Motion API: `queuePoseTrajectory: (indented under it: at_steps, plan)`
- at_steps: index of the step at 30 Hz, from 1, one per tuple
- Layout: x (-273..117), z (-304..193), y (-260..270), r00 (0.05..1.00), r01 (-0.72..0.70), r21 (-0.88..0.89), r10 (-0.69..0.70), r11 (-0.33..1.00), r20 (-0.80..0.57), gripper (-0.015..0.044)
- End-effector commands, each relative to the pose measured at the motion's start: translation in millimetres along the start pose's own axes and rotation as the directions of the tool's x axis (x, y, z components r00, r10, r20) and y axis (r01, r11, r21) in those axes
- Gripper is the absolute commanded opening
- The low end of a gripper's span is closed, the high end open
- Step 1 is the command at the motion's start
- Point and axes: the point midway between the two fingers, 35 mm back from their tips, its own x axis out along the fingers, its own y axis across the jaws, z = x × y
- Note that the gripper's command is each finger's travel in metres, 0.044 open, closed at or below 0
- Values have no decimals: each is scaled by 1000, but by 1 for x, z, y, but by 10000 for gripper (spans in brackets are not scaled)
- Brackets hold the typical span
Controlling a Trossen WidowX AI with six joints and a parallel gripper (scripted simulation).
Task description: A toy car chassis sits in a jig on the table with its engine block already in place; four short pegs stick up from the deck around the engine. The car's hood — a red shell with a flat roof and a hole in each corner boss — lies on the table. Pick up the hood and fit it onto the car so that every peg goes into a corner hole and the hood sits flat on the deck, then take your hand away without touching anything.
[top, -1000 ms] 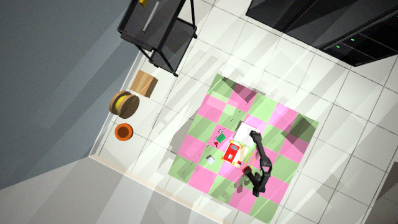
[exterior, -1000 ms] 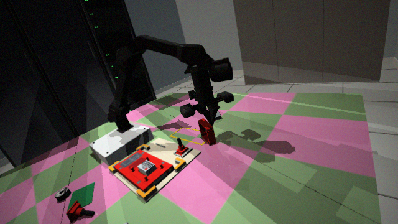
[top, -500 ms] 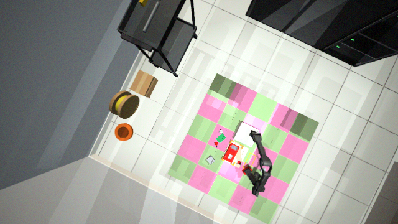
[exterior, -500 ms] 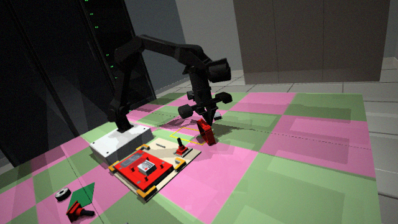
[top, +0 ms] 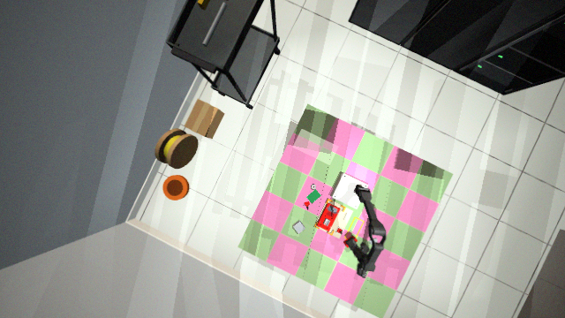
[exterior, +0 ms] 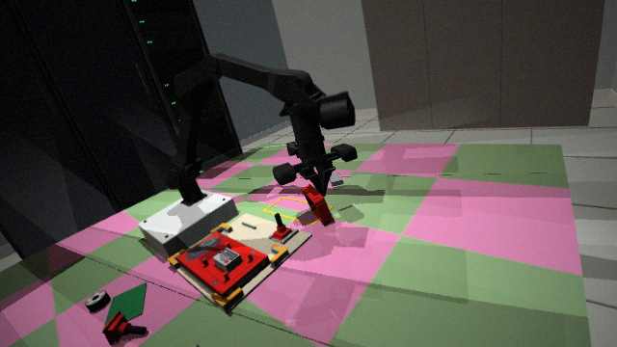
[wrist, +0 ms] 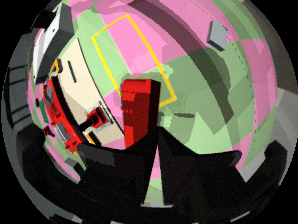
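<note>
Pincer point(top: 351, 242) point(exterior: 323, 193) point(wrist: 158, 129) tips are together, pointing down right against the hood point(exterior: 318, 204) point(wrist: 139, 107), which is tipped steeply on edge beside the yellow outline point(top: 363, 226) point(exterior: 273, 203) point(wrist: 111, 59) on the desk, off the car; whether its lower edge touches down can't be told. Over in the jig point(top: 346, 216) point(exterior: 260, 236) point(wrist: 82, 82), a cream board with yellow-orange corner brackets, sits the red car chassis point(top: 324, 220) point(exterior: 193, 260) point(wrist: 54, 102), and the grey engine block point(top: 327, 222) point(exterior: 228, 259) point(wrist: 63, 131) is seated on its deck with short dark pegs around it. That block has a patterned top with a bit of red, too small to read. On the same board, apart from the chassis, stands a red piece with an upright black stem point(exterior: 281, 232) point(wrist: 96, 119). Off on the floor there's an open-topped orange pot point(top: 166, 187), dark inside, its contents unclear, and near it a spool point(top: 184, 151) with yellow wound round its core, then a brown box point(top: 200, 117). Up on the black trolley's point(top: 221, 55) top lie a grey bar point(top: 214, 24) and something yellow point(top: 203, 3).
</note>
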Motion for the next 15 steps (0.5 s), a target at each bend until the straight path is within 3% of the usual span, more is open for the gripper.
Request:
queuePoseTrajectory:
  at_steps: [1, 15]
  plan:
    - [1, 1, 3, 1000, -2, -6, 2, 1000, 2, 0]
    - [2, 1, 9, 1000, -2, -6, 2, 1000, 2, 0]
